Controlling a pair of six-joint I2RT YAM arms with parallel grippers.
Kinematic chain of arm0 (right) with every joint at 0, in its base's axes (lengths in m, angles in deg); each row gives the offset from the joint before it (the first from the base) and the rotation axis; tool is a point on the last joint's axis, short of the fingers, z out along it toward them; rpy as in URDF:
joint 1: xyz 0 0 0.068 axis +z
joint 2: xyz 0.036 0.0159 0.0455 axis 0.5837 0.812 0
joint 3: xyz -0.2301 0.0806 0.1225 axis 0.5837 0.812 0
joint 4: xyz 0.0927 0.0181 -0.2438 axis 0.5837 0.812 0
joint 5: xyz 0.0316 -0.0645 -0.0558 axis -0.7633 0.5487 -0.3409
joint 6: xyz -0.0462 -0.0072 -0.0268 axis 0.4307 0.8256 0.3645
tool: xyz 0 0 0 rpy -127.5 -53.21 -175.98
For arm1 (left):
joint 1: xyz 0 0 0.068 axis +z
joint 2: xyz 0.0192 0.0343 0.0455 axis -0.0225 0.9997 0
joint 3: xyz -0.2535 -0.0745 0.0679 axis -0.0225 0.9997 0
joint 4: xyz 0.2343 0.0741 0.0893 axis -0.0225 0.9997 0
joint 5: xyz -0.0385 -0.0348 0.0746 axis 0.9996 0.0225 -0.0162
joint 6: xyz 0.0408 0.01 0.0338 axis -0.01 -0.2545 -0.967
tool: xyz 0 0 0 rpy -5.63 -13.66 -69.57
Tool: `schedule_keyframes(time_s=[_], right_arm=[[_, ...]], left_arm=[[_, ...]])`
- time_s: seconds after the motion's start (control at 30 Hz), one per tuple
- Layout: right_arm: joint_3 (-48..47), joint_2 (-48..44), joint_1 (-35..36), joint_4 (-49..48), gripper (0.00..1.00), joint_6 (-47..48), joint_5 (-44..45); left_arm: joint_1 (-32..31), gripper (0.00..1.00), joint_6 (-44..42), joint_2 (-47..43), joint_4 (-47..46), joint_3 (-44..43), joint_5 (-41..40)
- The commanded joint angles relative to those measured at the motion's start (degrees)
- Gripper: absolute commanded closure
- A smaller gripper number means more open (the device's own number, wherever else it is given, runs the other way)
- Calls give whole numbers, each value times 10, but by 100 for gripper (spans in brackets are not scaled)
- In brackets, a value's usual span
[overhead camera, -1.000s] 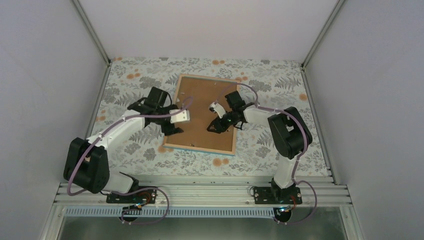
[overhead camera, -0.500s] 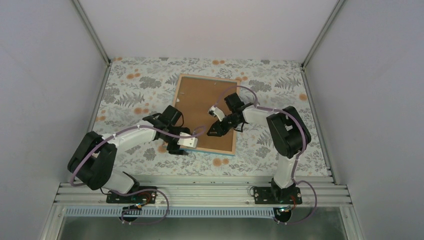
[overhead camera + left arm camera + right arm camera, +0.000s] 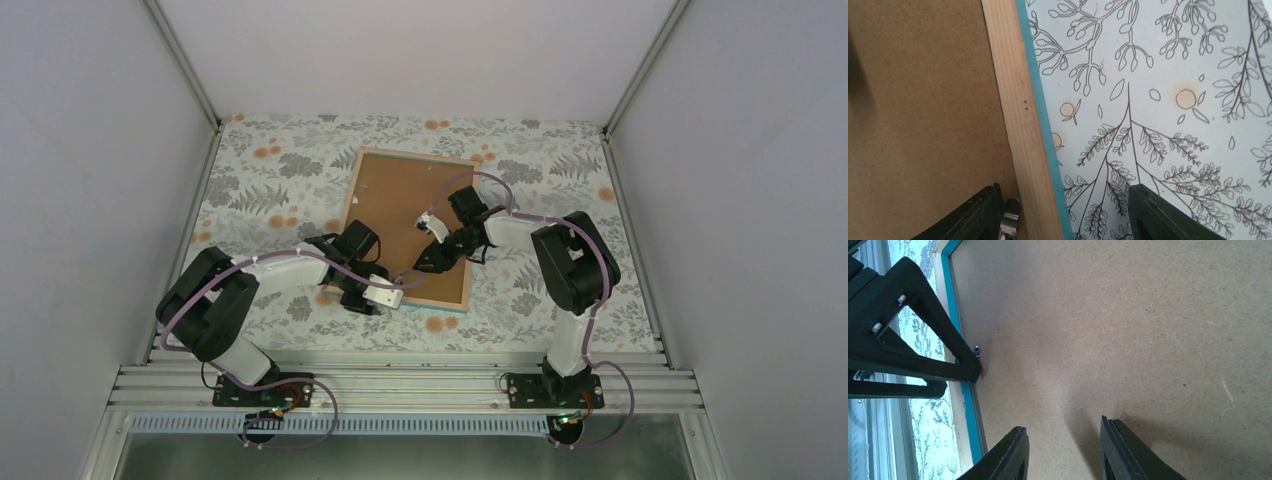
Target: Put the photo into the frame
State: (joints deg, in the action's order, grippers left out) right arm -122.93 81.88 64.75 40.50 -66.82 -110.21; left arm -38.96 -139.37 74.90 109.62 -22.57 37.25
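Note:
The frame [image 3: 440,301] lies face down on the table, light wood back up, with a teal side edge [image 3: 1040,110]. A brown backing board [image 3: 400,195] fills it. The photo is not in view. My left gripper [image 3: 388,292] is open at the frame's near edge. In the left wrist view it [image 3: 1063,212] straddles the wooden rail [image 3: 1018,110], with one finger over the board beside a small metal tab [image 3: 1009,220]. My right gripper [image 3: 425,260] is open and empty, low over the board [image 3: 1123,315], pointing towards the left gripper's fingers [image 3: 923,340].
A floral-patterned cloth [image 3: 270,170] covers the table. White walls stand on three sides. An aluminium rail [image 3: 400,385] with the arm bases runs along the near edge. The right wrist view also shows the frame's teal edge [image 3: 968,405].
My left arm has swung from the frame's left side down to its near edge and now straddles the rail. My right gripper has barely moved.

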Motion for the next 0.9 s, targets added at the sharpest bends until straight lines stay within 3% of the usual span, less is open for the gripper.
schedule_keyframes(time_s=[0.0,0.4,0.7,0.87], right_arm=[[23,20,-4,32,62,10,34],[23,22,-6,36,63,21,35],[37,4,6,55,64,48,12],[31,-15,6,69,63,57,0]], left_arm=[[1,38,-37,0,10,2,-27],[-24,66,-54,-14,125,3,0],[-41,57,41,-82,156,-44,92],[46,51,112,-77,144,-111,139]])
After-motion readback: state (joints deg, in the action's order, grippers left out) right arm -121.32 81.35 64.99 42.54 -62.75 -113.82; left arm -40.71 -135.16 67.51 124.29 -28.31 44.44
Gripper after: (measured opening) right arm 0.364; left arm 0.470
